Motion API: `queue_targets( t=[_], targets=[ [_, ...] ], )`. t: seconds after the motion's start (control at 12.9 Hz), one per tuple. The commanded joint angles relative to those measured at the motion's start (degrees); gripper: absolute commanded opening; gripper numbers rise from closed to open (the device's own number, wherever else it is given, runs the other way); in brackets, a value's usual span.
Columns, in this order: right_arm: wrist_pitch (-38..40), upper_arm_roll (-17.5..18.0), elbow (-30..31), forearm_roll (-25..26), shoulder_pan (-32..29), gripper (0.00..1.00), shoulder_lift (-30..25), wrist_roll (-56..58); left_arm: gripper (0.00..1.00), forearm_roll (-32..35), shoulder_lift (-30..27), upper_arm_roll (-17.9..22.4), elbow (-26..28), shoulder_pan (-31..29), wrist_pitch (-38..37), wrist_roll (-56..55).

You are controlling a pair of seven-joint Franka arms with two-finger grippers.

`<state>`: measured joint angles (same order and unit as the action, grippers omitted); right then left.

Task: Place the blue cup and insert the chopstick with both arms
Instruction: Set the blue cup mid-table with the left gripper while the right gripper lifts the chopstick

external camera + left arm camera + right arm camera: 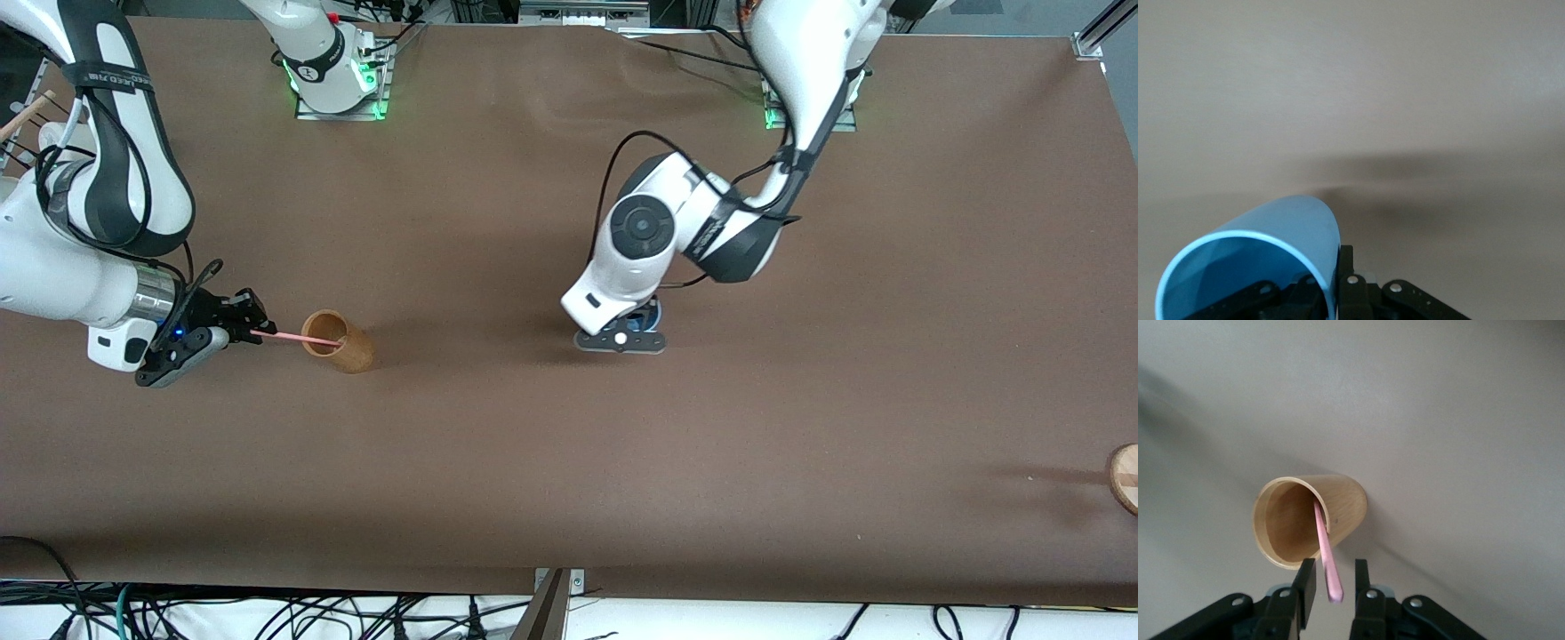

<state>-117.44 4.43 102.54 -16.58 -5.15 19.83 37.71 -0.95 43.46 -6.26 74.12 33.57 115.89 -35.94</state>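
chopstick [1325,550] leans in the tan cup [1308,519], between the spread right gripper [1331,587]; left gripper [620,340] pinches the blue cup [1265,257].

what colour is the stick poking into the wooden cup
Pale pink chopstick, its tip in the tan wooden cup; clearest in the right wrist view.

Two white jointed arms [107,267] with glossy shells, black joint bands and black cables strapped alongside. Green-lit bases [338,84] bolted to metal plates. Black tool [253,331] with silver screws, small blue light.
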Motion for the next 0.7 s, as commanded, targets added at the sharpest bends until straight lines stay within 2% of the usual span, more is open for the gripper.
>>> queue_targets(
  t=[0.0,0.23,0.47,0.62],
  targets=[
    [0.63,-0.04,-0.76,-1.7,-0.39,0.13,0.21,1.49,0.0,1.39,6.97,0.63,-8.11,2.63,-2.25,-0.18],
    [0.81,-0.04,-0.94,-1.7,-0.39,0.07,0.21,1.41,0.0,1.39,11.19,0.72,-11.18,4.83,-1.9,-3.69],
    [2.12,0.05,-2.25,-1.7,-0.39,0.03,0.04,1.23,0.0,1.39,11.29,0.81,-11.37,4.75,-1.46,-3.7],
    [4.31,0.05,-3.92,-1.61,-0.39,0.03,-0.22,0.79,0.13,1.3,11.03,0.81,-11.45,4.22,-1.46,-3.44]
  ],
)
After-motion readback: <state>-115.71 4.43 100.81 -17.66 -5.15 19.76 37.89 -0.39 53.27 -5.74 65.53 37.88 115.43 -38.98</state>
